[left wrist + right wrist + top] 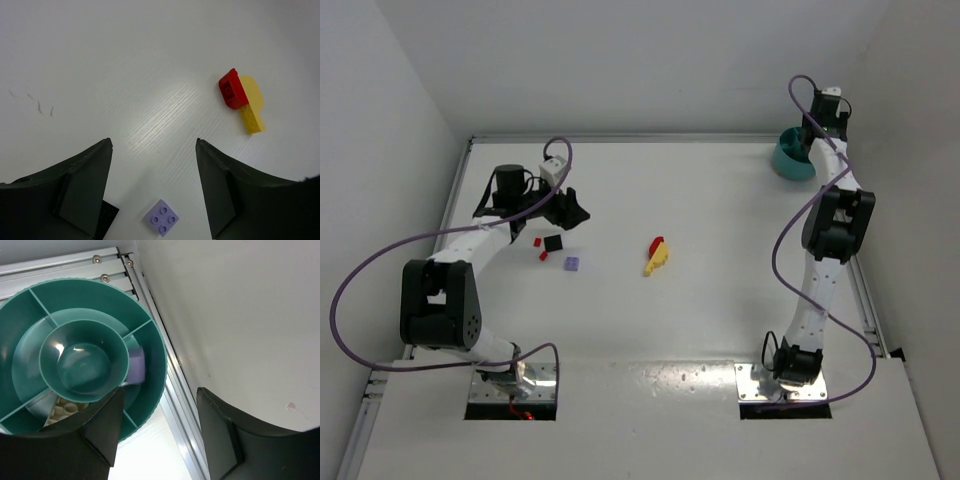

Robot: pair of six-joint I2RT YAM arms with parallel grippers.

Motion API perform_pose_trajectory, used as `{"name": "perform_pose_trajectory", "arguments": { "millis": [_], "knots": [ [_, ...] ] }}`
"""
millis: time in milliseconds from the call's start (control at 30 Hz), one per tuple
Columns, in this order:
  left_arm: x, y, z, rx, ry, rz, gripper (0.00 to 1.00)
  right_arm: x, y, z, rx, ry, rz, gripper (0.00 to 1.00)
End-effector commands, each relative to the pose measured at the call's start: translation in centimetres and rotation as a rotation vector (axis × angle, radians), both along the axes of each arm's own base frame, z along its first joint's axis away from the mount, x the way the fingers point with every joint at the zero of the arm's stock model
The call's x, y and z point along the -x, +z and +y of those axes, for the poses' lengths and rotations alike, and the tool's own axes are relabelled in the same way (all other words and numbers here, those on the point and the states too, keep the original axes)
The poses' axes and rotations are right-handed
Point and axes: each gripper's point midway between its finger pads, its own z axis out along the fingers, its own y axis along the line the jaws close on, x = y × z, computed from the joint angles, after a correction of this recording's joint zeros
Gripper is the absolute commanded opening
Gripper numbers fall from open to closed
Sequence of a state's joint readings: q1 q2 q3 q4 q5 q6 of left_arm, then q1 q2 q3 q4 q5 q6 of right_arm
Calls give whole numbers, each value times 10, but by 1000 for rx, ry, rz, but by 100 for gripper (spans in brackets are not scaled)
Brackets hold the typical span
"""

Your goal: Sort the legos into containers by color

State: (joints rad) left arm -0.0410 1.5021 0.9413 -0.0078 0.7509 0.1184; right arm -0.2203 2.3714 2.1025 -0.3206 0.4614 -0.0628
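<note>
My left gripper [572, 212] [154, 142] is open and empty, well above the table. A purple brick [162, 217] [572, 263] lies below its jaws, and a black brick [106, 215] [553, 242] is partly hidden by the left finger. Two small red bricks [541, 249] lie next to the black one. A red brick [231, 89] touches yellow pieces [251, 110] mid-table [657, 255]. My right gripper [813, 135] [160, 390] is open over the edge of the teal divided bowl [788, 158] [155, 347]. A blurred purple brick [136, 365] is in a right compartment. Pale yellow pieces [62, 411] lie in a lower one.
The bowl stands in the far right corner against a metal rail [175, 390] and the white side wall [240, 315]. White walls enclose the table on the left, back and right. Purple cables loop from both arms.
</note>
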Motion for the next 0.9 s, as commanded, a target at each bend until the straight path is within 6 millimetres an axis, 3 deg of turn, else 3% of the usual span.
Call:
{"name": "perform_pose_trajectory", "arguments": {
  "millis": [0, 167, 233, 267, 300, 333, 367, 400, 433, 500, 533, 567, 600, 633, 667, 700, 767, 867],
  "knots": [
    [-4, 11, -7, 13, -23, -43, 73, -11, 23, -7, 15, -23, -83, 60],
    [-4, 11, -7, 13, -23, -43, 73, -9, 20, 1, -28, 2, -69, 60],
    [-1, 16, -7, 13, -23, -57, 73, -7, 32, 6, -45, 14, -90, 60],
    [-3, 15, -2, 2, -10, -65, 73, -6, 47, 19, -61, 53, -105, 60],
    [-2, 17, 3, 1, 2, -59, 73, 1, 37, 29, -87, 71, -79, 60],
    [2, 14, 2, -1, -10, -43, 73, 7, 40, 33, -92, 83, -91, 60],
    [2, 15, 12, -15, 6, -52, 73, 8, 81, 46, -88, 130, -189, 60],
    [3, 15, 13, -31, -4, -50, 73, 20, 65, 60, -112, 158, -146, 60],
    [13, 6, 17, -44, -17, 7, 73, 24, 69, 68, -147, 184, -151, 60],
    [20, 13, 31, -109, -61, -43, 73, 43, 69, 93, -209, 224, -107, 60],
    [41, 3, 33, -112, -105, 24, 73, 50, 70, 101, -231, 254, -106, 60],
    [44, 4, 45, -137, -100, 21, 73, 65, 50, 107, -255, 266, -67, 60],
    [50, 4, 51, -194, -141, -27, 73, 74, 69, 118, -260, 301, -101, 60],
    [69, -4, 54, -207, -168, 33, 73, 82, 68, 125, -281, 328, -98, 60],
    [77, -9, 58, -227, -193, 45, 73, 95, 53, 139, -315, 362, -63, 60],
    [80, -12, 67, -286, -231, 12, 73, 101, 54, 143, -328, 378, -62, 60],
    [105, -22, 69, -302, -302, 67, 73, 119, 52, 171, -399, 478, -32, 60],
    [118, -31, 77, -336, -318, 109, 73, 144, 39, 215, -518, 602, 46, 60]
  ]
}}
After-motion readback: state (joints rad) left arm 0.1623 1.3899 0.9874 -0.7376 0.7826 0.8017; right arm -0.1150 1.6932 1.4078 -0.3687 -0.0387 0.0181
